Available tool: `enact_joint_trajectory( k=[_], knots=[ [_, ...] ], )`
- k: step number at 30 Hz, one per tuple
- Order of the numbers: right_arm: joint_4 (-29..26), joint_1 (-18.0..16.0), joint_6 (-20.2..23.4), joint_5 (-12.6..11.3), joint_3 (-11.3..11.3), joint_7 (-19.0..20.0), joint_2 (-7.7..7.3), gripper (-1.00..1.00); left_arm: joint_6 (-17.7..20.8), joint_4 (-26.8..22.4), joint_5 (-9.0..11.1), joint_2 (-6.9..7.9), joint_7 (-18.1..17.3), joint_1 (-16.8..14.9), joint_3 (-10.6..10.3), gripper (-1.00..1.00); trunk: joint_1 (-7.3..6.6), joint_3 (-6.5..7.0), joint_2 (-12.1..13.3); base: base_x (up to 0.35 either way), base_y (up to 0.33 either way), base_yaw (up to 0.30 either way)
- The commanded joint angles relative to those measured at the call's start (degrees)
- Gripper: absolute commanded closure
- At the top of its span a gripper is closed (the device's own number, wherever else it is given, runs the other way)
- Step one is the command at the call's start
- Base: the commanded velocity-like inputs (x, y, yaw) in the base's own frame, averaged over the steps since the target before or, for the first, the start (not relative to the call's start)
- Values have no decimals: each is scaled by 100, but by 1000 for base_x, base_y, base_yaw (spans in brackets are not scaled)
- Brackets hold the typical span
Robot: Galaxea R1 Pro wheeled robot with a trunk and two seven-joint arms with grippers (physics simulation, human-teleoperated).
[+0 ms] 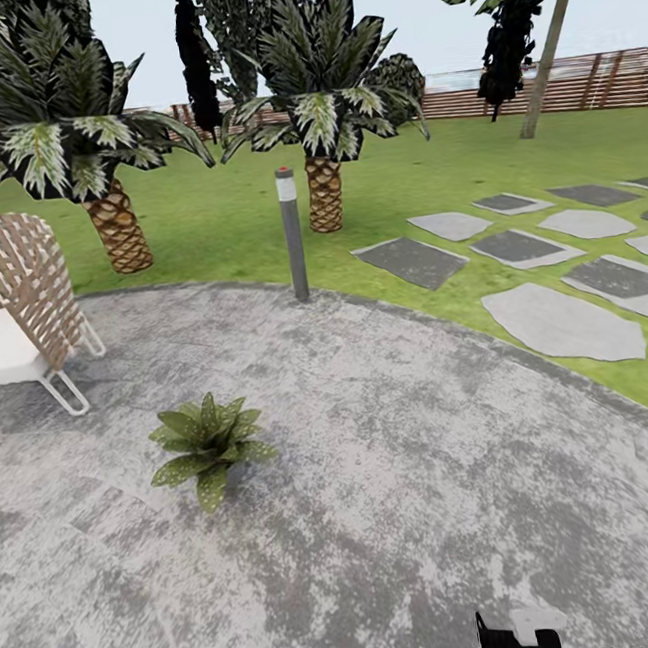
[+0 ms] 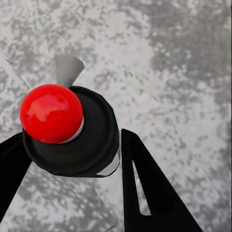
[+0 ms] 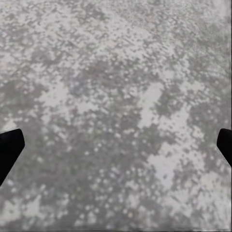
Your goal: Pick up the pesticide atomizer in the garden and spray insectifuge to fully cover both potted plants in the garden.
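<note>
Left end effector (image 2: 72,159) pinches a dark, red-capped object, apparently the pesticide atomizer (image 2: 72,135), between its fingers. Right end effector (image 3: 116,145) is spread, holding nothing. A potted plant (image 1: 207,445) stands ahead of both on the patio (image 1: 402,476). Judged step: approach; next, aim nozzle over the leaves.

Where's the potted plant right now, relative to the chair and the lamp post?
In the head view, the potted plant sits on the grey patio, left of centre, nearer than the wicker chair and the bollard lamp.
</note>
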Motion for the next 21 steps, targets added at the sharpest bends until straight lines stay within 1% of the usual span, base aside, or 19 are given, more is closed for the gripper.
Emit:
enact_joint_trajectory(
  k=[1,12,15,21],
  knots=[
    [8,-6,-15,61,-30,-29,3,-100,-16,-1,41,2,27,-1,-50,100,-1,1,-2,0,0,-289],
    [10,-3,-18,69,-27,-29,8,-100,-17,-1,32,2,27,-1,-50,100,-1,41,-2,-5,0,-290],
    [9,-5,-16,70,-27,-29,10,-100,-17,-1,30,2,27,-1,-52,100,-1,48,-2,-234,0,-292],
    [8,-6,-10,70,-27,-28,10,-100,-15,-1,31,2,27,-1,-50,100,-1,64,-2,-331,0,-292]
  ],
)
